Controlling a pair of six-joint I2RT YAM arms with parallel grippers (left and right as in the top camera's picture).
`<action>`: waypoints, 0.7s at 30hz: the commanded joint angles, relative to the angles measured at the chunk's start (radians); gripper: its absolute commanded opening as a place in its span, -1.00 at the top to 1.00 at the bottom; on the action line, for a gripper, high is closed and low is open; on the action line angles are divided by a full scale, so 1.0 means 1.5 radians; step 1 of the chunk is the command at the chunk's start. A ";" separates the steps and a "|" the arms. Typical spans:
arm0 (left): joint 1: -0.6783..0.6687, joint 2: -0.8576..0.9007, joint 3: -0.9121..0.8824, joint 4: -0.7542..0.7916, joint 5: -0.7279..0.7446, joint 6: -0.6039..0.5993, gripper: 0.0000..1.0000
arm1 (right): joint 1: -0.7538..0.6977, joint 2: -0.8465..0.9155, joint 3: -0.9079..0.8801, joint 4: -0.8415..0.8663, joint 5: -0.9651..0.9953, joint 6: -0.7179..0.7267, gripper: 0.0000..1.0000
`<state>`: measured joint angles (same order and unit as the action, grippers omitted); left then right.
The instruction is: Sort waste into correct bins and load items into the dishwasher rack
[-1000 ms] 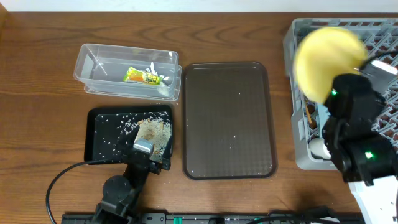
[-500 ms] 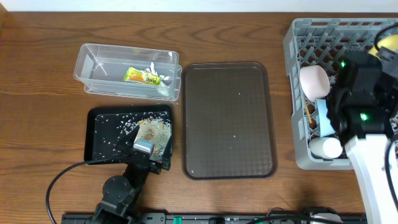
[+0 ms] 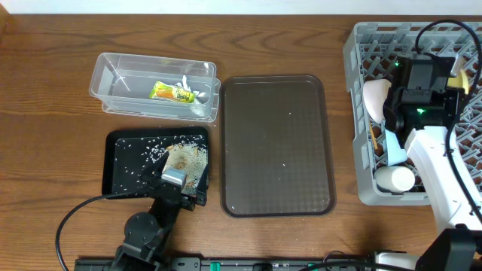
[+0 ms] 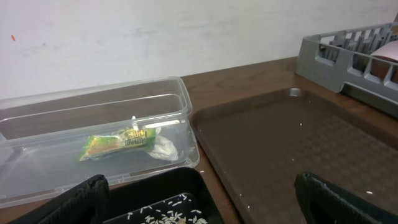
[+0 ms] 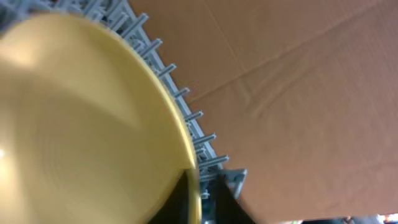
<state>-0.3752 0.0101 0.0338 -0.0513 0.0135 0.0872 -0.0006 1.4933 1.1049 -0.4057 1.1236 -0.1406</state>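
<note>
- Far left, in the clear bin (image 3: 113, 75): a green wrapper (image 3: 172, 92) with a small white scrap just beside it. Looks like trash put where it belongs.
- Below that, on the black tray (image 3: 120, 175): bits of rice (image 3: 151, 150) spread about, and a brownish lump of food scraps (image 3: 184, 159). Seems to be the spot for food waste, with its share already in.
- At the near edge of the black tray: the left gripper (image 4: 199, 193), fingers (image 4: 78, 202) spread wide apart, holding nothing. Hangs low and faces the clear bin and the brown tray.
- In the middle: the brown tray (image 3: 276, 143), bare but for a few tiny specks. Nothing there to sort, as far as can be seen.
- On the right: the grey dishwasher rack (image 3: 358, 68), with a pale bowl (image 3: 375, 96) standing on its edge and a white cup (image 3: 395, 178) lying at the near end. Also something light blue between them, too hidden to name.
- Over the rack: the right gripper (image 5: 202, 199), pinched tight on the rim of the yellow plate (image 5: 81, 124). Plate tipped up on its edge close to the rack's pegs. Cannot tell if it sits in a slot yet.
- To do, at a guess: set the plate down between the pegs and let go. Looks like the last thing, so nearly finished.
</note>
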 commanded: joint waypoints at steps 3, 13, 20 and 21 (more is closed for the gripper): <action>-0.002 -0.004 -0.020 -0.012 -0.004 0.011 -0.94 | 0.037 -0.005 0.005 0.001 -0.006 -0.009 -0.45; -0.002 -0.004 -0.020 -0.012 -0.004 0.011 -0.93 | 0.148 -0.178 0.013 -0.068 -0.224 0.065 -0.85; -0.002 -0.004 -0.020 -0.012 -0.004 0.011 -0.94 | 0.238 -0.356 0.025 -0.162 -0.472 0.133 -0.99; -0.002 -0.004 -0.020 -0.012 -0.004 0.011 -0.93 | 0.244 -0.376 0.025 -0.173 -0.506 0.133 -0.98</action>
<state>-0.3752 0.0105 0.0338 -0.0513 0.0132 0.0872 0.3370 0.9855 1.1255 -0.6415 0.5846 -0.0002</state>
